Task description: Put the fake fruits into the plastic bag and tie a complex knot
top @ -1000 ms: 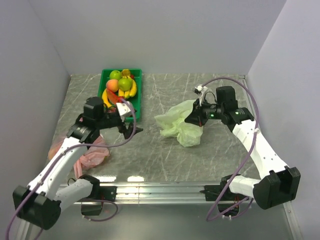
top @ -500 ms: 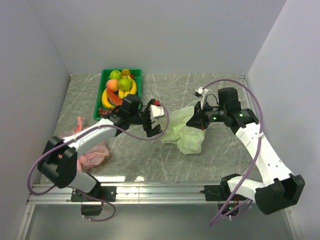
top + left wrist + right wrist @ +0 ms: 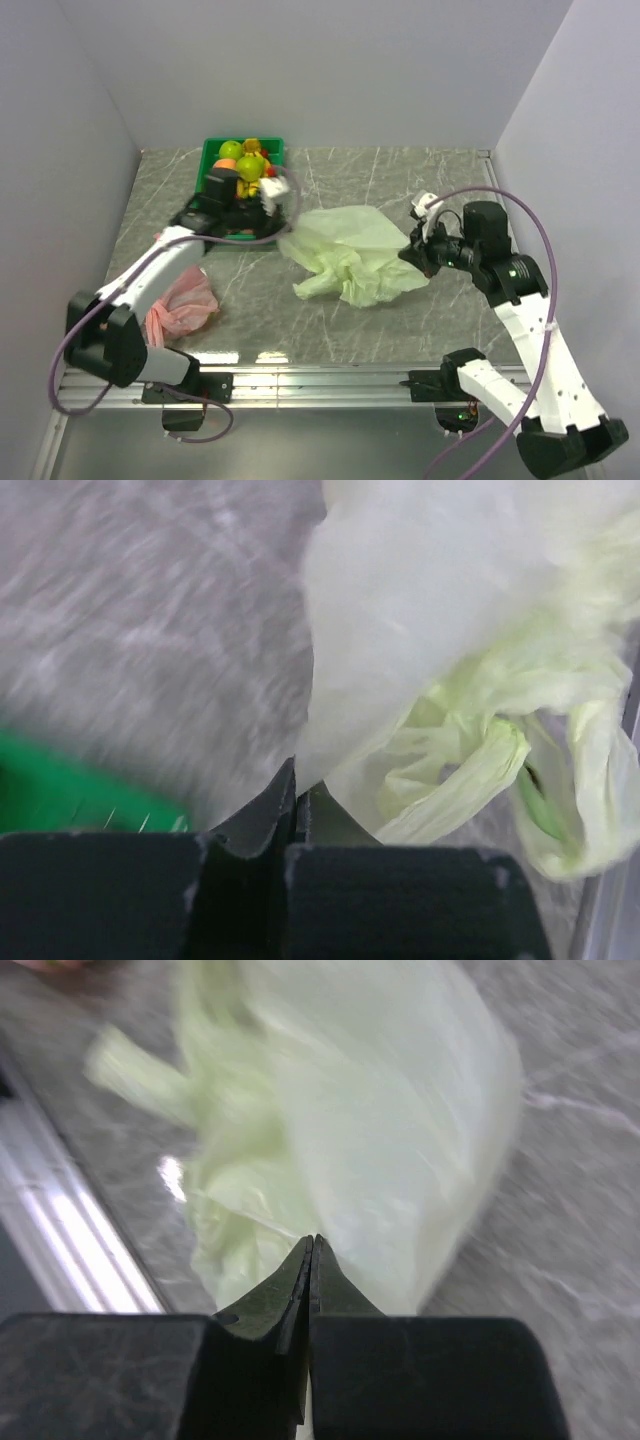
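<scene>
Plastic bag (image 3: 350, 245), one, pinched by left gripper (image 3: 297, 785) and right gripper (image 3: 312, 1252).

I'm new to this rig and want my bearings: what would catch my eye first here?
The green bag comes first. It is spread wide across the middle of the table, pinched on its left by the left fingers and on its right by the right fingers. Next come the tray heaped with bright fruits at the back left, and a crumpled pink bag at the front left.
</scene>
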`<state>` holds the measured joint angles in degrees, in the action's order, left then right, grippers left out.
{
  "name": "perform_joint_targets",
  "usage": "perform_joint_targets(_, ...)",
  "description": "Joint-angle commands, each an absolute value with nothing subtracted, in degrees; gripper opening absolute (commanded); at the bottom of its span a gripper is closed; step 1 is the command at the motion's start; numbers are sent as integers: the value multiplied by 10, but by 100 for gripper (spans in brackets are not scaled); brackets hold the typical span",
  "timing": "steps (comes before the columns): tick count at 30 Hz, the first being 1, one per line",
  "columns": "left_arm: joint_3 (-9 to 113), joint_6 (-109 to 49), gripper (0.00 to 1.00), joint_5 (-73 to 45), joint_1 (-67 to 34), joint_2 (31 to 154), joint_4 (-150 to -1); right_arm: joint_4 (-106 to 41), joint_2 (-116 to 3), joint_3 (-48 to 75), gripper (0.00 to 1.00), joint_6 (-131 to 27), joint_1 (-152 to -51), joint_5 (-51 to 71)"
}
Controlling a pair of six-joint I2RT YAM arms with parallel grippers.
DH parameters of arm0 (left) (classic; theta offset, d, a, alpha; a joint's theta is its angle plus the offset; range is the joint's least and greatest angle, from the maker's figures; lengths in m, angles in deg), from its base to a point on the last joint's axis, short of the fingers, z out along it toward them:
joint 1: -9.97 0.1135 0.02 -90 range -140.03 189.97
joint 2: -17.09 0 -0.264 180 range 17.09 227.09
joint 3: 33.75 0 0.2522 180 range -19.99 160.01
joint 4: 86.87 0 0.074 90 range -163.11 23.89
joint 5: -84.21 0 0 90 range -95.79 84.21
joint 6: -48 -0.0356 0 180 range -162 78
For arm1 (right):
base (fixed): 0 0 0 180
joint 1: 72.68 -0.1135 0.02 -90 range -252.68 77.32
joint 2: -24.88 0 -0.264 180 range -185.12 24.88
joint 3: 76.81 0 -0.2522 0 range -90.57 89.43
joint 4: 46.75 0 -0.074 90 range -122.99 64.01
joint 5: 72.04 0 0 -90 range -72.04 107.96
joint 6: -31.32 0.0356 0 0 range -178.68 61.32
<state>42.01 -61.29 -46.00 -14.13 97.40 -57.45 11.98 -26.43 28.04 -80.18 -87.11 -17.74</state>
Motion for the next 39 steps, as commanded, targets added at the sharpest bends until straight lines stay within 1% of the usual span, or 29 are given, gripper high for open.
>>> perform_joint_targets(1, 444, -625, 0, -533, -67, 923, -439, 120, -236, 333, 0, -882, -835, -66)
perform_joint_targets(3, 462, -673, 0, -554, -30, 938, -339, 114, -236, 368, 0, -920, -804, -32)
perform_joint_targets(6, 501, -707, 0, -566, -5, 969, -263, 102, -255, 391, 0, -963, -757, -23)
perform_joint_targets(9, 523, -719, 0, -603, -3, 993, -235, 125, -280, 374, 0, -982, -757, -37)
perform_joint_targets(10, 534, -697, 0, -613, -5, 997, -240, 149, -290, 345, 22, -976, -762, -70)
perform_joint_targets(11, 539, -687, 1, -619, -14, 1007, -242, 159, -293, 328, 42, -971, -766, -88)
perform_joint_targets(12, 548, -680, 1, -624, -21, 1012, -243, 167, -294, 313, 58, -959, -771, -102)
perform_joint_targets(13, 562, -667, 0, -624, -29, 1017, -243, 163, -287, 291, 86, -946, -792, -112)
perform_joint_targets(14, 567, -655, 0, -622, -45, 1025, -247, 155, -281, 283, 92, -920, -803, -116)
perform_joint_targets(16, 573, -602, 0, -610, -59, 1030, -269, 133, -264, 263, 95, -897, -853, -108)
perform_joint_targets(19, 564, -522, 0, -585, -80, 1032, -296, 114, -261, 238, 95, -835, -903, -84)
perform_joint_targets(20, 562, -499, 1, -570, -87, 1032, -313, 104, -263, 234, 95, -817, -940, -71)
perform_joint_targets(23, 547, -424, 1, -562, -87, 1030, -339, 77, -285, 228, 95, -762, -1002, -13)
perform_joint_targets(26, 524, -322, 1, -562, -88, 1017, -365, 62, -314, 223, 95, -725, -1024, -6)
perform_joint_targets(32, 476, -149, 1, -560, -88, 972, -477, 36, -350, 227, 95, -691, -1103, 36)
perform_joint_targets(37, 460, -75, 1, -583, -89, 960, -524, -5, -393, 240, 98, -680, -1142, 127)
perform_joint_targets(39, 458, -70, 1, -592, -89, 958, -525, -19, -411, 251, 99, -702, -1149, 208)
